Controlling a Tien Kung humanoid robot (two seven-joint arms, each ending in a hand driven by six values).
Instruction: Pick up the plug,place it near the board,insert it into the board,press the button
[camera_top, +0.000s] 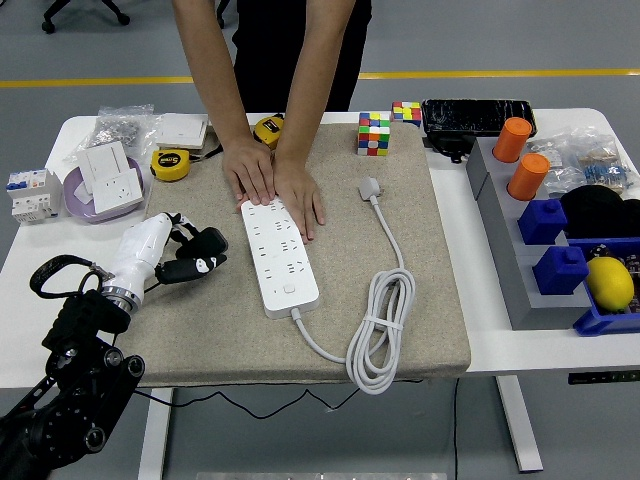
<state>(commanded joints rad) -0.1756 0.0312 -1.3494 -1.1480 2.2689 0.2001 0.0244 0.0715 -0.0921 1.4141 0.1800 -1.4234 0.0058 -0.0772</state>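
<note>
A long white plastic power board (278, 258) lies on a big square tan cloth mat (420, 250) on the white desk (40, 250). Left of the board, the robot's white and black left hand (165, 252) has its fingers curled around a small black chunky plug (205, 243), holding it. The plug sits near the board but is not touching it. At the far end of the board, a person's two bare hands (272, 180) press flat on it, side by side. A round button (289, 288) shows near the board's close end. The board's own white cord (378, 330) lies in a loop to the right of the board, and its white plug end (371, 187) rests on the mat, apart from the board. The robot's right hand cannot be seen.
</note>
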